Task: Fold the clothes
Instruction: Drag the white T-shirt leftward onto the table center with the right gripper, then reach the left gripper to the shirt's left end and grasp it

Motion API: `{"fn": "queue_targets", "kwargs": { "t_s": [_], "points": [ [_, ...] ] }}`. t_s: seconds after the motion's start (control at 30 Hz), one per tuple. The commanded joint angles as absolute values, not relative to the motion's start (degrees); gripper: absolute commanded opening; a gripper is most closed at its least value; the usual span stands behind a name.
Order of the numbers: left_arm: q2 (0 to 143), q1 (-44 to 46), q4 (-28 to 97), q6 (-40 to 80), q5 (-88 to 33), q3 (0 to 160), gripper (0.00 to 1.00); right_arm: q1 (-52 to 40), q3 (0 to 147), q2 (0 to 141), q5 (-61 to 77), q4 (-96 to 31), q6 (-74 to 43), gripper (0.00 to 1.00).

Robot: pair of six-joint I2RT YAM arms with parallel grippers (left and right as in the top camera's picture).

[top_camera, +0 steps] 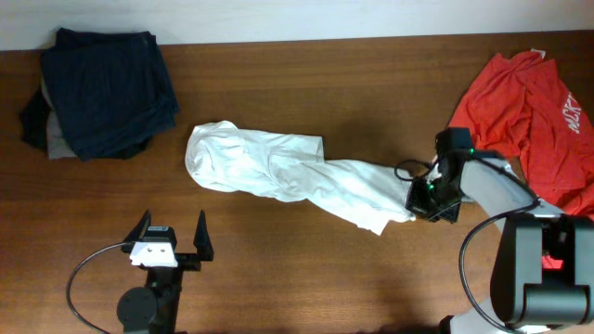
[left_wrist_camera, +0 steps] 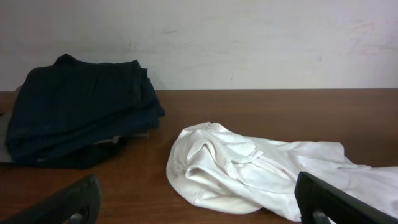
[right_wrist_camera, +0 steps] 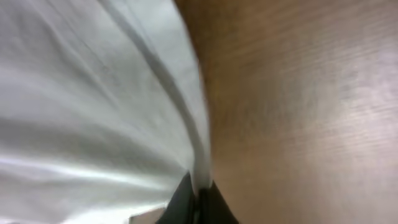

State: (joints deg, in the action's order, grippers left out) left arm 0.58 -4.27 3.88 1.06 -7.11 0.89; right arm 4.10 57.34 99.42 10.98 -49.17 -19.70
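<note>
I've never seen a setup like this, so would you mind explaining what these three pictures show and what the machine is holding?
Two robot arms work at a wooden table. One picture looks down from overhead; the other two come from cameras on each arm's wrist. On the table lie a crumpled white shirt, a red tee at the right, and a stack of dark folded clothes at the left. The right claw is shut on the white shirt's edge, seen close up in its wrist picture. The left claw stands open and empty near the front edge.
</note>
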Motion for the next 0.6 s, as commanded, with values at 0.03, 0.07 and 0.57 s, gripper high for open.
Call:
{"fn": "queue_targets", "kwargs": {
  "t_s": [0.03, 0.07, 0.57],
  "points": [
    [0.3, -4.6, 3.9, 0.4, -7.6, 0.5, 0.99, 6.1, 77.4, 97.2, 5.0, -68.5, -19.9, 0.04],
    [0.3, -4.6, 3.9, 0.4, -7.6, 0.5, 0.99, 6.1, 85.2, 96.3, 1.2, -76.2, -20.0, 0.04],
    [0.6, -4.6, -11.1, 10.3, -38.3, 4.1, 0.99, 6.0, 98.4, 76.5, 8.2, -85.9, -18.0, 0.04]
  ]
}}
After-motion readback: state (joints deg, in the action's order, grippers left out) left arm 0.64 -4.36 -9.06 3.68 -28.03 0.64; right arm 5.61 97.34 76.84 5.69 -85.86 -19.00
